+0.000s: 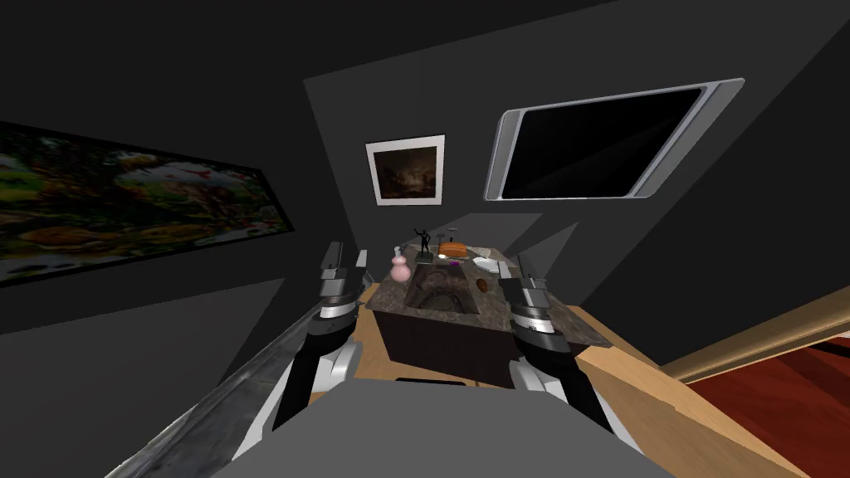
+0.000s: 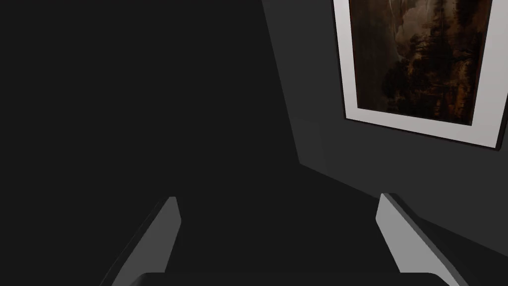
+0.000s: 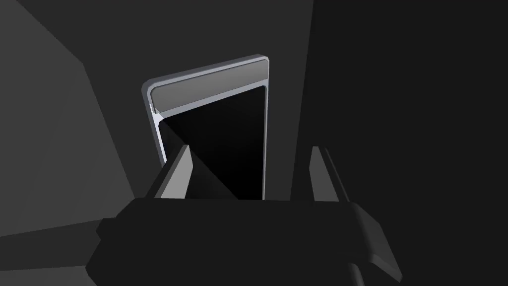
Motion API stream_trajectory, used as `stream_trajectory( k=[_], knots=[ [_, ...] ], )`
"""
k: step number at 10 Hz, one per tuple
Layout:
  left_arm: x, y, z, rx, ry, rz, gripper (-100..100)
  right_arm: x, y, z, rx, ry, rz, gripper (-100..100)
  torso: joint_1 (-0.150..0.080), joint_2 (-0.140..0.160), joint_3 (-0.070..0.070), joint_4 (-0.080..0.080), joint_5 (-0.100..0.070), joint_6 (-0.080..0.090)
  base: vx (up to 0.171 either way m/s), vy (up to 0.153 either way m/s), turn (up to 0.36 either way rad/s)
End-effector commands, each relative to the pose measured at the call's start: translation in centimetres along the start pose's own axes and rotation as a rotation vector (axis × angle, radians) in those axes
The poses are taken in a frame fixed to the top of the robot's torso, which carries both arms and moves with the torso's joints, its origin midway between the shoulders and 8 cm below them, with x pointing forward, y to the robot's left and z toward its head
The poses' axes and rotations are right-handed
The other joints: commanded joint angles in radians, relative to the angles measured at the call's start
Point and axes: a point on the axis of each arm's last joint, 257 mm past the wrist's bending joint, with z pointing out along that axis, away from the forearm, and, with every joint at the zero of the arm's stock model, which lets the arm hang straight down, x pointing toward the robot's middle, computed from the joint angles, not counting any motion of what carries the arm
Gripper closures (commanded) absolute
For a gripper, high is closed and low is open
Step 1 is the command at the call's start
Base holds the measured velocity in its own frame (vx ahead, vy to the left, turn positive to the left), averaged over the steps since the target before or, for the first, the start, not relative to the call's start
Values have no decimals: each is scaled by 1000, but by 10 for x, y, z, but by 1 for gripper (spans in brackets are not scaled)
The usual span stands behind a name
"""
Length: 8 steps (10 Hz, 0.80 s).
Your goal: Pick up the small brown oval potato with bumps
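Note:
The small brown oval potato [image 1: 481,285] lies on a mottled stone countertop [image 1: 495,309], just right of the sunken basin [image 1: 444,295]. My right gripper [image 1: 514,270] is held up in front of me, still well short of the counter and the potato; in the right wrist view its fingers [image 3: 176,175] stand apart with nothing between them, so the gripper [image 3: 248,171] is open. My left gripper [image 1: 346,256] is held up in front of me, short of the counter and away from the pink vase [image 1: 400,266]. It [image 2: 278,221] is open too, with its fingers [image 2: 159,237] wide and empty.
At the back of the counter stand a black figurine [image 1: 425,241], an orange-brown block [image 1: 453,248] and a white dish [image 1: 486,265]. The dark cabinet front [image 1: 440,348] faces me. Dark walls close in behind and to the left. Tan floor [image 1: 664,415] runs to the right.

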Motion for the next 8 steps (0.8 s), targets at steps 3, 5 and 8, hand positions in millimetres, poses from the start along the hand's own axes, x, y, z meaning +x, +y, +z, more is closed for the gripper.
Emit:
stream_trajectory(
  k=[3, 5, 8],
  knots=[
    [0, 0, 0, 0, 0, 0, 0, 9, -20, -14, 65, 71, 26, -100, 1, 3, 2, 1, 0, 0, -55, 23, 50],
    [0, 0, 0, 0, 0, 0, 0, 12, -29, -22, 97, 102, 38, -100, 3, 6, 4, 1, 1, 0, -88, 41, 47],
    [0, 0, 0, 0, 0, 0, 0, 17, -50, -41, 176, 159, 70, -100, 2, 4, 2, 1, 1, 0, -61, 39, 69]
  ],
)
